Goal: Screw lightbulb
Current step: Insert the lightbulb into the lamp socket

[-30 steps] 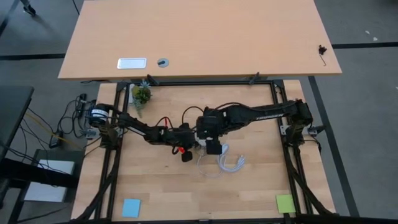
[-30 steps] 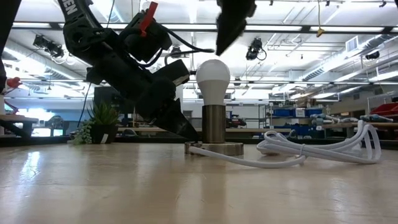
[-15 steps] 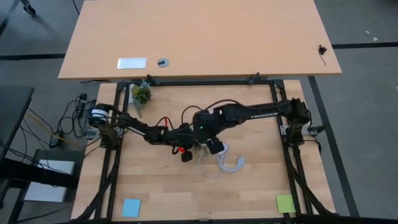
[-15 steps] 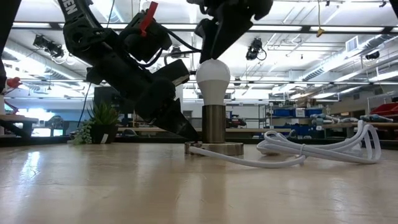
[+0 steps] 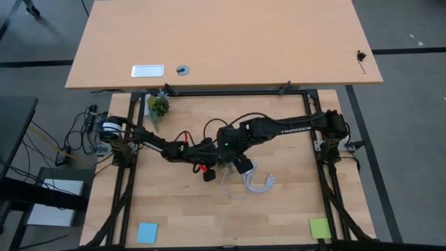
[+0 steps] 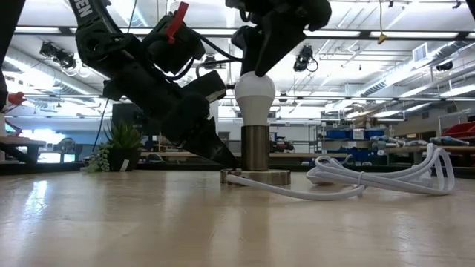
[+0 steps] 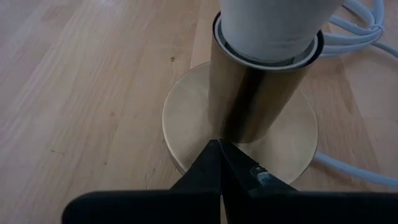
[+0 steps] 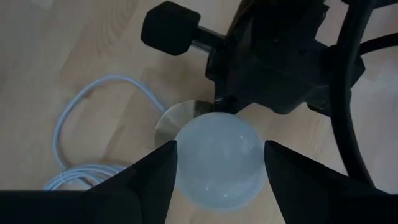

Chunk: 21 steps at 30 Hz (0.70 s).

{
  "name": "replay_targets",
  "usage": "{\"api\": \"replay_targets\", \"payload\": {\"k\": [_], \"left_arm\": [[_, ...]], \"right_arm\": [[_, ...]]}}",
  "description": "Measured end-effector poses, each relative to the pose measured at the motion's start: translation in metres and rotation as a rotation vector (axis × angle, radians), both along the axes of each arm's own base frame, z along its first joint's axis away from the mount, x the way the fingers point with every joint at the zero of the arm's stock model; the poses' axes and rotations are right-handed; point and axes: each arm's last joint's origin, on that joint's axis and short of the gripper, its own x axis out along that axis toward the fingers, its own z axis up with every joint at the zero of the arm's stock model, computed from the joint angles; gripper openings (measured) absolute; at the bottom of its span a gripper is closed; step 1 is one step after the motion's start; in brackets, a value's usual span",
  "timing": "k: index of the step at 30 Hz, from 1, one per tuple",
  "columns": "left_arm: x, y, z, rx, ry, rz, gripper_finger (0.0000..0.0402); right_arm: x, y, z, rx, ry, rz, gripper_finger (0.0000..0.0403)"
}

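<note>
I'm looking at the bulb [image 6: 254, 96] standing upright in the brass socket [image 6: 256, 148] on its round base [image 7: 186, 112], near the middle of the table [image 5: 279, 209]. My right gripper [image 8: 217, 165] hangs directly over the bulb's head, fingers [image 8: 149, 177] spread wide on either side of the glass; from the low view the tips seem to brush the dome, though I can't be sure they touch. My left gripper [image 7: 219, 163] sits low at the base, jaws pinched together, tips pressed against the foot of the socket. White cable [image 6: 378, 178] lies coiled just beside the base.
</note>
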Motion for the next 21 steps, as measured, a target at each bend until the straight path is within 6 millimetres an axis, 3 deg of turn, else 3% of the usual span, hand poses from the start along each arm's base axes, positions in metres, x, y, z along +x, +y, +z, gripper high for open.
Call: {"api": "replay_targets", "payload": {"k": [8,16,21], "left_arm": [[0.0000,0.0004,0.0000,0.000,0.000,0.001,0.0000],[0.0001,0.0006,0.0002,-0.007,-0.003,0.022,0.0000],[0.0000,0.0007,0.0001,-0.007,-0.002,0.023,0.0000]], "right_arm": [[-0.0007,-0.0002,-0.0005,0.030,0.012,-0.073,0.0243],[-0.0026,-0.0015,-0.0012,0.223,0.046,-0.619,0.0230],[-0.0010,0.0010,0.0017,0.251,0.028,-0.661,0.0231]]}}
